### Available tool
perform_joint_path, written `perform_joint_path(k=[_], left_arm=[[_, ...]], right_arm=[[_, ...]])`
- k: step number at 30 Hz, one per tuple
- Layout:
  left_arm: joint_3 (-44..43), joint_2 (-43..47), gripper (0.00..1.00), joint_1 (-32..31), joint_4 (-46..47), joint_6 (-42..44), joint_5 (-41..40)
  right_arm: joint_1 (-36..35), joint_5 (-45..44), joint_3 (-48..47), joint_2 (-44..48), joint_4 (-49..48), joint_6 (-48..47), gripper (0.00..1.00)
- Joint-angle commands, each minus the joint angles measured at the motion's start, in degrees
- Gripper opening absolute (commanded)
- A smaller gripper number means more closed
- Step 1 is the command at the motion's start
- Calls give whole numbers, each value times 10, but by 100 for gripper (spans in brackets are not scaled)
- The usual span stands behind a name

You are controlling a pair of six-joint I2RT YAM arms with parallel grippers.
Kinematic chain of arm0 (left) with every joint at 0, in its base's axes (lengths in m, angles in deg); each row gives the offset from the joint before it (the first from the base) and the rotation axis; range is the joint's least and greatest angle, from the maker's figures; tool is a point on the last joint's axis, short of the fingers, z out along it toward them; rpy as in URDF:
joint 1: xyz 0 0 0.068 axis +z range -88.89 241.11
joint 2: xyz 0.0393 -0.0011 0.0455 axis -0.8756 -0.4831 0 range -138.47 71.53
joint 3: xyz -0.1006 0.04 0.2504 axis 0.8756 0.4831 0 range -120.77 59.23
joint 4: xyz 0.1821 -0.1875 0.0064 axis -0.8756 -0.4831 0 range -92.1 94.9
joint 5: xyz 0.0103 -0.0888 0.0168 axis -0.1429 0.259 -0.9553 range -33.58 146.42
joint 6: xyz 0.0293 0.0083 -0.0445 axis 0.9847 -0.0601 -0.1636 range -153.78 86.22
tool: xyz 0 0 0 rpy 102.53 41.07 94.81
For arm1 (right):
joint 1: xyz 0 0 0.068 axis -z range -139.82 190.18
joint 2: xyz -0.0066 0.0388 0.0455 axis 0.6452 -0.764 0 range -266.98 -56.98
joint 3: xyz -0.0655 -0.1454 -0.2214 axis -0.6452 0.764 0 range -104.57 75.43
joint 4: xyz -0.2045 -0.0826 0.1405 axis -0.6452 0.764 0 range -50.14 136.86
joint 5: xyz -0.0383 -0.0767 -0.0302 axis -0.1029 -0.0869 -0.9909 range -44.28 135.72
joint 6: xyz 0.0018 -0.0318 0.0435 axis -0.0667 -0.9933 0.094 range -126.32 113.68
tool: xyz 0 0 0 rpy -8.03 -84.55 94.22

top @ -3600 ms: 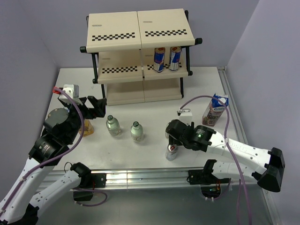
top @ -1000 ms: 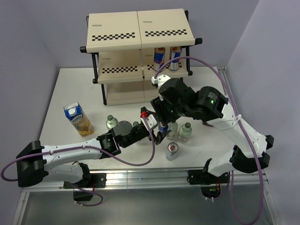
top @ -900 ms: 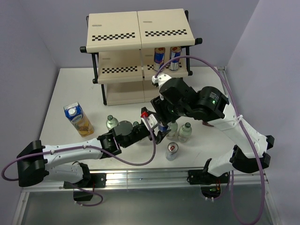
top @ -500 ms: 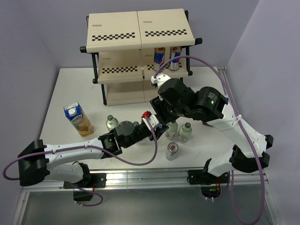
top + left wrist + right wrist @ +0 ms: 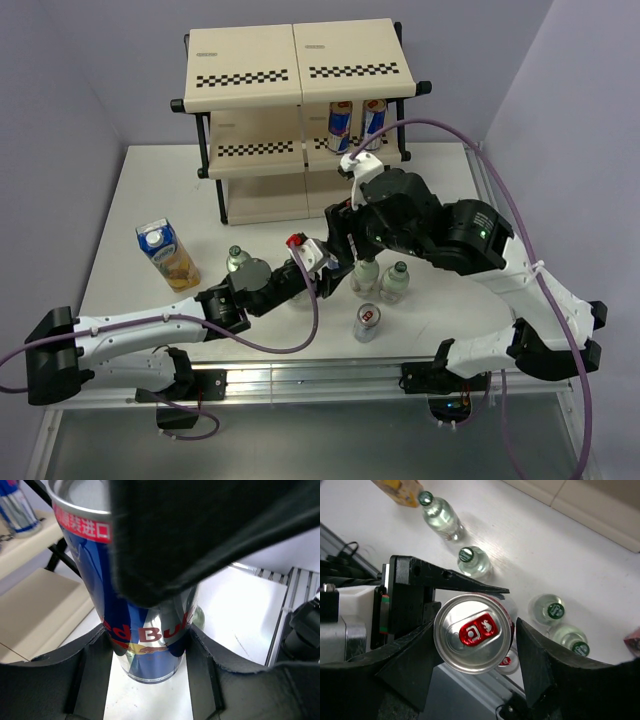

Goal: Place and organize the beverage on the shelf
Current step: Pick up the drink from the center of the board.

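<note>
A slim silver-blue-red can (image 5: 150,605) hangs upright above the table in front of the shelf (image 5: 300,60). My left gripper (image 5: 147,632) is shut on its lower body from the side. From above, my right gripper (image 5: 476,630) straddles the can's top (image 5: 472,632) with its jaws open and a gap showing on the right side. In the top view both grippers (image 5: 325,262) (image 5: 345,240) meet there and mostly hide the can. Two cans (image 5: 340,125) (image 5: 373,122) stand on the shelf's middle tier at the right.
Another can (image 5: 367,322) stands near the front edge. Two green-capped bottles (image 5: 364,272) (image 5: 396,282) stand just right of the grippers, and one (image 5: 238,262) stands to the left. A yellow carton (image 5: 167,253) stands at the left.
My left gripper has closed on the can. The right gripper's jaws have widened round the can's top, and the right arm has shifted a little to the right.
</note>
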Motion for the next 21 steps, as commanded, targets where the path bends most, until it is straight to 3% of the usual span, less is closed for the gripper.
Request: perform_joint_path(k=[1, 7, 13, 16, 19, 21], left_arm=[[0, 34, 0, -1, 65, -13, -22], [-1, 50, 0, -1, 52, -12, -34], [-4, 60, 0, -1, 39, -8, -42], [-3, 65, 0, -1, 40, -11, -40], [-2, 70, 1, -1, 38, -13, -37], [-3, 71, 0, -1, 35, -13, -42]], right_arm=[[-1, 25, 19, 36, -72, 20, 71], [8, 36, 44, 63, -105, 30, 77], [31, 97, 89, 113, -177, 41, 75], [44, 66, 100, 114, -177, 45, 73], [58, 7, 137, 139, -209, 59, 66], [67, -8, 157, 162, -232, 73, 55]])
